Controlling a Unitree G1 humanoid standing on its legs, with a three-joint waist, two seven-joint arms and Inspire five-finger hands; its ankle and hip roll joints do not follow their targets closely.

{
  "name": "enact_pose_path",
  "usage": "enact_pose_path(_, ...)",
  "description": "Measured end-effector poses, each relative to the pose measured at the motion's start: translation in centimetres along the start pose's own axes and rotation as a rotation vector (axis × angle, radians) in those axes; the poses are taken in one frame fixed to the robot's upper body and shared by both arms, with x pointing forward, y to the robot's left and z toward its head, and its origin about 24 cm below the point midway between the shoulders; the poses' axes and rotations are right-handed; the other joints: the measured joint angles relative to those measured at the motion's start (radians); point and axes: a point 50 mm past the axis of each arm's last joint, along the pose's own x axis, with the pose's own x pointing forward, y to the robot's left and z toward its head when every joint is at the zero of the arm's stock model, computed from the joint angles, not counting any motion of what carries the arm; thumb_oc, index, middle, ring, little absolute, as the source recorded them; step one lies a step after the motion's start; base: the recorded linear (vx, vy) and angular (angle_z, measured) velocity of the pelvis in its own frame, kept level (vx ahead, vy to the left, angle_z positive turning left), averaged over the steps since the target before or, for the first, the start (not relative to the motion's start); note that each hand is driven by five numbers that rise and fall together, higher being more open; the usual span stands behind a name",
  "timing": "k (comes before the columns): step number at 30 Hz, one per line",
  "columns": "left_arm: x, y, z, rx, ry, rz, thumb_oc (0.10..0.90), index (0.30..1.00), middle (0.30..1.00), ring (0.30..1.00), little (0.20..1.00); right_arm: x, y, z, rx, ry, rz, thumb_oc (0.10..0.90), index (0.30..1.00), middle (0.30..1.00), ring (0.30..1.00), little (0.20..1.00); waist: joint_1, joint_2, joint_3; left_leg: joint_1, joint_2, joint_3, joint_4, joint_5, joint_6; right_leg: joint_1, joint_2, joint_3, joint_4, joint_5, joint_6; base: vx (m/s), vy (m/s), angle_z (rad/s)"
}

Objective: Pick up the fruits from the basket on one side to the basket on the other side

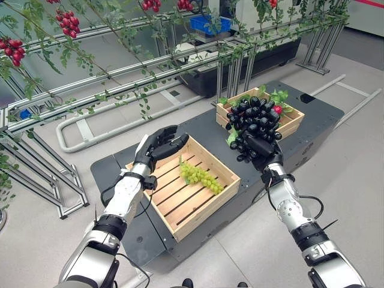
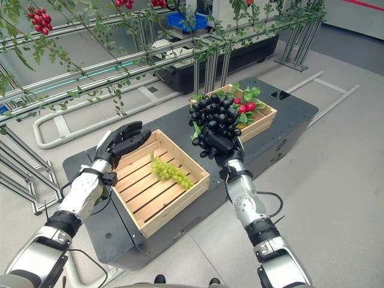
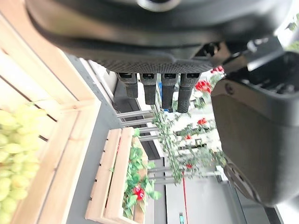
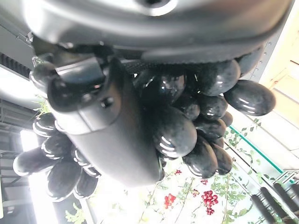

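A bunch of black grapes (image 1: 255, 120) hangs in the air between the two wooden crates, with my right hand (image 1: 262, 148) shut on its lower part. The right wrist view shows the thumb (image 4: 107, 121) pressed against the dark grapes (image 4: 205, 126). A bunch of green grapes (image 1: 201, 176) lies in the near crate (image 1: 198, 211). My left hand (image 1: 157, 146) hovers open over that crate's far left corner, fingers (image 3: 159, 88) straight and holding nothing. The far crate (image 1: 291, 123) holds green leaves and a red fruit (image 1: 277, 110).
Both crates stand on a dark low platform (image 1: 321, 129) with grey floor around it. Behind it runs a metal rail frame (image 1: 120, 78) hung with leafy vines and red berry clusters (image 1: 69, 23). A blue bin (image 1: 210, 24) sits far back.
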Motion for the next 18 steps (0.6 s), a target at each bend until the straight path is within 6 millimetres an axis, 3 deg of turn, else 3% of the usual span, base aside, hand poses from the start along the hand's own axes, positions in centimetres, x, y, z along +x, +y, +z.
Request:
enact_pose_path(4,-1.7,0.1,-2.2,-0.04,0.055,0.026,0.8,0.9,0.9,0.9,0.9,-1.1,0.7,-0.1,-0.037,-0.01,0.068,0.4,0.3,0.3,0.3,0.3,-0.016,-0.008,-0.002,0.0,-0.002,0.01,0.0,-0.002,0.003,-0.006,-0.001,0.01,0.0,0.002,0.002,0.02,0.001,-0.08)
enact_pose_path(7,-3.2,-1.0,-3.7,-0.14,0.069,0.041,0.8,0.9,0.9,0.9,0.9,-2.5,0.5,-0.6,-0.021,-0.006,0.084,0.4,0.3,0.3,0.3,0.3,-0.019,-0.023,-0.009,-0.001,-0.003,0.019,-0.001,-0.004,0.005,-0.012,0.0,0.019,-0.001,0.002,0.003,0.02,-0.007,-0.1)
enact_pose_path(12,-6.4,-3.4,-6.6,-0.479,0.096,0.139,0.8,0.9,0.9,0.9,0.9,-5.1,-1.2,-1.7,-0.071,0.022,0.059,0.4,0.3,0.3,0.3,0.3,-0.028,-0.053,-0.016,0.0,-0.003,0.05,-0.006,-0.009,0.007,-0.029,0.0,0.057,-0.004,0.007,0.004,0.01,-0.017,-0.18)
enact_pose_path(18,-7.8,-4.3,-8.1,-0.601,0.14,0.203,0.8,0.9,0.9,0.9,0.9,-7.4,-3.2,-0.9,-0.137,0.0,-0.013,0.4,0.3,0.3,0.3,0.3,-0.043,-0.058,-0.016,0.003,-0.001,0.068,-0.006,-0.01,0.007,-0.035,0.0,0.073,-0.004,0.011,0.004,0.0,-0.049,-0.1)
